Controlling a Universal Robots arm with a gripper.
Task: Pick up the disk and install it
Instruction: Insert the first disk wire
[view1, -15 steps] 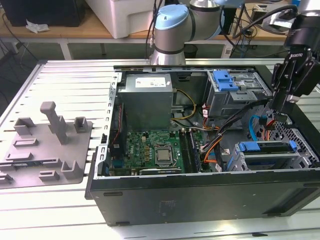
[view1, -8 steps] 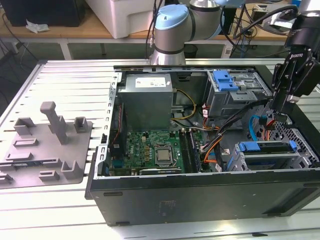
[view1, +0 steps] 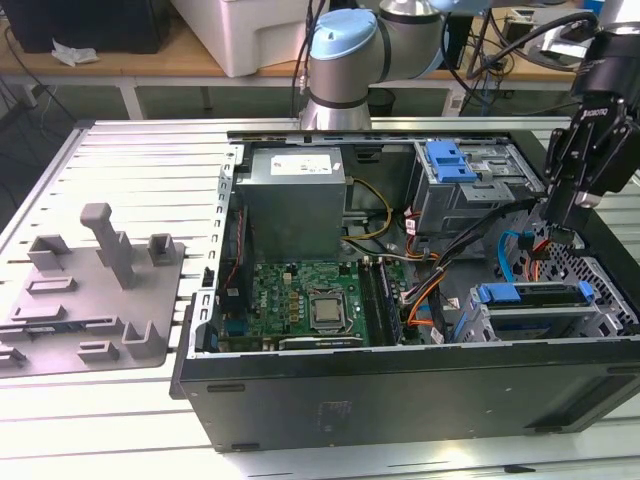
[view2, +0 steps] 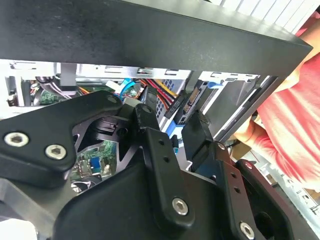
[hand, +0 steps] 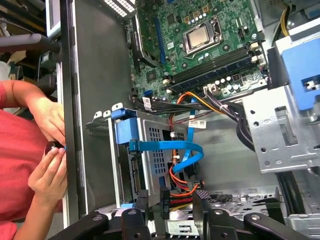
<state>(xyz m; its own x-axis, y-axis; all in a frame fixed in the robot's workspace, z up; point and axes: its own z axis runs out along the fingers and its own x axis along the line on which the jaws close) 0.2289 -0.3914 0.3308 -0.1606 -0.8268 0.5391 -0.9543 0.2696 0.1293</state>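
Disk (view1: 530, 296) in drive cage (view1: 610, 312) inside computer case (view1: 400, 400); gripper (view1: 562, 235) jaws apart, empty

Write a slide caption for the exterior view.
Black robot gripper hangs above the grey metal drive cage inside an open black computer tower case, at the exterior view's right.

You have one robot arm (view1: 345, 55) with one gripper (view1: 562, 228), and it has two fingers (view2: 155, 145). There is one open computer case (view1: 400, 400). Inside it you can count one green board (view1: 290, 290), one square chip (view1: 327, 311), one grey power box (view1: 295, 200), one disk (view1: 530, 312) and one flat blue cable (hand: 170, 146). One grey tray (view1: 60, 330) lies outside. You can also count two hands: one hand (hand: 52, 117) and the other hand (hand: 47, 172).
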